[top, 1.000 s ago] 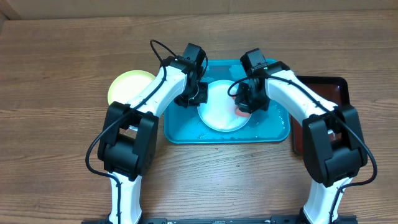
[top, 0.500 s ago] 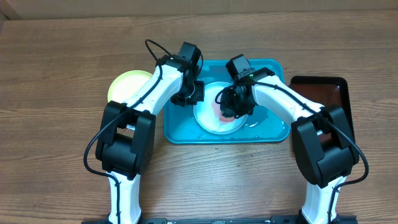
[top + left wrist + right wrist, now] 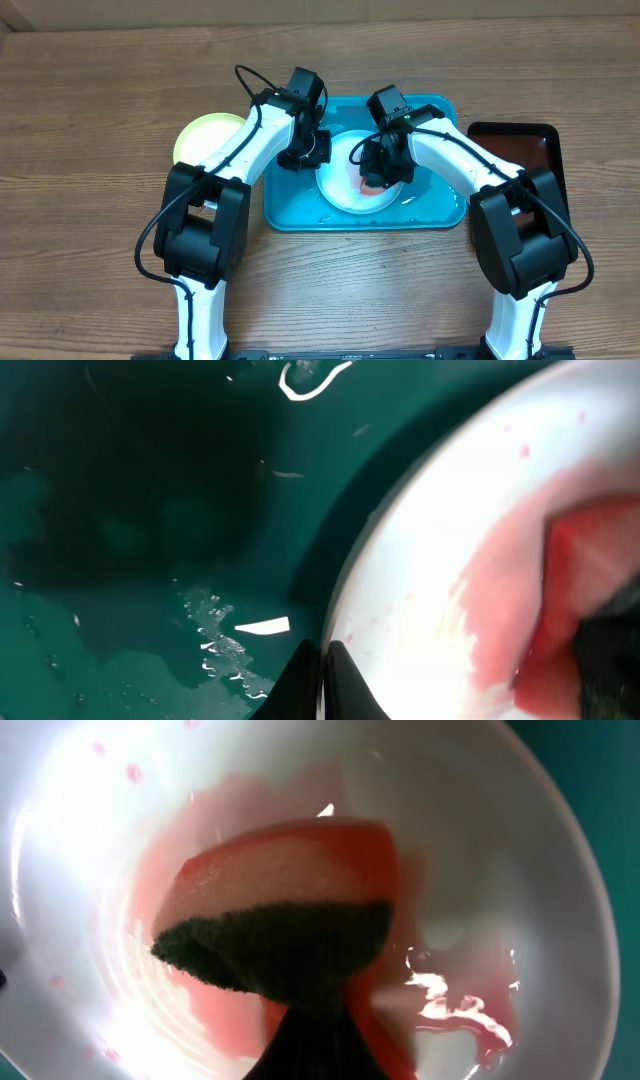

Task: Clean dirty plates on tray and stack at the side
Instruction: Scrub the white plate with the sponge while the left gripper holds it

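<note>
No writing to read anywhere.
From where I stand, the large turquoise plastic tray (image 3: 290,205), the round white plate (image 3: 340,190) and the red sponge with a dark scouring side (image 3: 290,870) carry no letters, numbers or logos.

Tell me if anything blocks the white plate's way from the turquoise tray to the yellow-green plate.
The turquoise rectangular tray's left wall and the left arm, reaching over that gap to the white round plate, lie between it and the yellow-green round plate.

The round white sauce-smeared plate (image 3: 400,610) runs off the left wrist view at three o'clock, the red dark-faced foam sponge (image 3: 290,890) off the right wrist view at six o'clock
</note>
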`<state>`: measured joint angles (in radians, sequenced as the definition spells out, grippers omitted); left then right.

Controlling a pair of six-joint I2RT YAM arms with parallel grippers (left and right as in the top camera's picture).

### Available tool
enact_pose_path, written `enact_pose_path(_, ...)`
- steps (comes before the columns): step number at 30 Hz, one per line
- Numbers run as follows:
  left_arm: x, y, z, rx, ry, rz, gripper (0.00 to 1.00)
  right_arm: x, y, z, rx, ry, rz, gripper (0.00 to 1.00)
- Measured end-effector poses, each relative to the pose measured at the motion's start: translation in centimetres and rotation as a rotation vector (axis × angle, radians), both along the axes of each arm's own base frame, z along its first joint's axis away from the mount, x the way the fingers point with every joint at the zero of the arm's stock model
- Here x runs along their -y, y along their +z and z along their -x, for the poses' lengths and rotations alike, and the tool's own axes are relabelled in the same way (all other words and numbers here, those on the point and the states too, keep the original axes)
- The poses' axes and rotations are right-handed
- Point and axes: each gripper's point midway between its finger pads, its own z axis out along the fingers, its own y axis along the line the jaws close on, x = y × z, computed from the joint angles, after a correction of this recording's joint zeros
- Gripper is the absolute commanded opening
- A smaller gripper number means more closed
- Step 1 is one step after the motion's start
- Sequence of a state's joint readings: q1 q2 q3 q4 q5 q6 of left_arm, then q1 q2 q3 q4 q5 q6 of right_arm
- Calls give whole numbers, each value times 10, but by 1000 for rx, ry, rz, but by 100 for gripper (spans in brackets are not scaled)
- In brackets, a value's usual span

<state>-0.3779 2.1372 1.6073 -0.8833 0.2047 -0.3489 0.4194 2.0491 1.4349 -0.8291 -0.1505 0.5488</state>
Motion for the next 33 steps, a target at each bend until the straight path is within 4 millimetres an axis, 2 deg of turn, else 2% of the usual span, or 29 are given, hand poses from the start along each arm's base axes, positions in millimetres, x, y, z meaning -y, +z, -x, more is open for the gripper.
enact_pose_path(5, -3, 0, -2, -5, 22, 3, 4, -20, 4, -18, 71, 26, -97, 4)
enact_pose_path(7, -2, 0, -1, -9, 23, 12, 4, -27, 5, -15, 58, 39, -129, 4)
enact_pose_path(10, 1, 1, 1, -21, 19, 33, 4, -30, 3, 0, -5, 48, -142, 4)
enact_pose_path(13, 5, 2, 3, -31, 15, 55, 4, -23, 1, 13, -65, 40, -120, 4)
enact_pose_path(20, 12, 4, 5, -37, 8, 85, 4, 4, -3, 15, -99, 5, -53, 4)
enact_pose_path(25, 13, 4, 4, -34, 9, 88, 4, 25, -3, 10, -101, -26, 1, 4)
enact_pose_path(30, 13, 4, 3, -31, 8, 91, 4, 31, 6, -6, -47, -11, 54, 4)
enact_pose_path(31, 14, 5, 3, -30, 8, 93, 8, 31, 8, -10, -34, -9, 56, 4)
enact_pose_path(33, 16, 6, 1, -22, 0, 109, 22, 29, 14, -19, -4, -7, 52, 4)
